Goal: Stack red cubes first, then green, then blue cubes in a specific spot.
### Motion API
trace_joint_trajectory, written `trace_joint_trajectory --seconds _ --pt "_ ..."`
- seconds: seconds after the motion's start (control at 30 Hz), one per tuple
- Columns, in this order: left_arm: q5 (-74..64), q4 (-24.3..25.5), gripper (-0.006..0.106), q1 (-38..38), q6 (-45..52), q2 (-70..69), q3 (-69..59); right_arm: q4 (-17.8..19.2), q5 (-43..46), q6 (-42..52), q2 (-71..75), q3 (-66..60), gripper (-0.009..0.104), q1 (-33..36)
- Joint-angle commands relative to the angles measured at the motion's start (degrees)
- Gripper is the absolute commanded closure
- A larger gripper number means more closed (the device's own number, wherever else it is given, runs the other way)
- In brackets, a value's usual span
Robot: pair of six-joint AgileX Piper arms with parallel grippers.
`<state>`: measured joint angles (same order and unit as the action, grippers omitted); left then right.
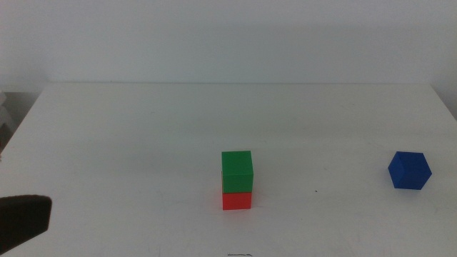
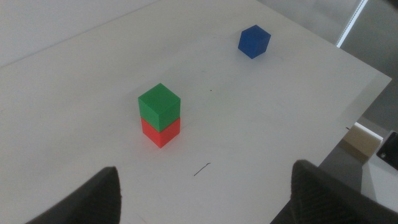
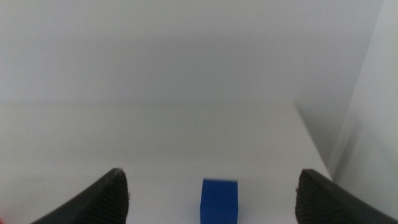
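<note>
A: Where do the cubes sit?

B: The red cube (image 1: 237, 200) rests on the white bench (image 1: 143, 143), toward the near edge and about midway across in the middle view. The green cube (image 1: 237, 171) sits squarely on top of it, faces roughly in line. The left wrist view shows the same pair, green cube (image 2: 159, 106) over red cube (image 2: 160, 132), touching, upright, a two-high stack.

A: And the blue one?

B: The blue cube (image 1: 410, 170) stands alone on the bench, well apart from the stack, off to the right and turned so that a corner faces the middle camera. From the left wrist it shows as a small blue cube (image 2: 254, 41) far beyond the stack. From the right wrist the blue cube (image 3: 220, 200) lies on the bench (image 3: 155, 143) between that arm's two jaws, ahead of them and touching neither.

A: The grippers, then?

B: The left gripper (image 2: 205, 193) hangs back from the stack, its jaws spread wide and holding nothing; in the middle view only a dark piece of it (image 1: 24, 218) shows at the lower left edge. The right gripper (image 3: 211, 193) has its jaws parted wide as well, released, with nothing clasped.

A: Anything else on the bench?

B: A short dark mark (image 2: 201, 168) near the stack, on the side toward the left gripper.
</note>
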<state>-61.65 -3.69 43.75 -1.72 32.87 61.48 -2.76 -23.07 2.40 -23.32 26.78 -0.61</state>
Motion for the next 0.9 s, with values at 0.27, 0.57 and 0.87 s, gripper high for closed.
trace_joint_trajectory --seconds 0.27,0.57,0.87 --pt "4.0 -0.4 0.007 0.1 -0.2 0.7 1.2 1.0 -8.6 -0.2 -28.7 27.0 0.017 -0.3" --pt "4.0 -0.4 0.007 0.1 -0.2 0.7 1.2 -2.9 -8.2 2.1 -41.5 29.3 0.017 -0.3" --pt "4.0 -0.4 0.007 0.1 -0.2 0.7 1.2 -2.9 -14.5 2.3 -57.5 39.7 0.017 -0.2"
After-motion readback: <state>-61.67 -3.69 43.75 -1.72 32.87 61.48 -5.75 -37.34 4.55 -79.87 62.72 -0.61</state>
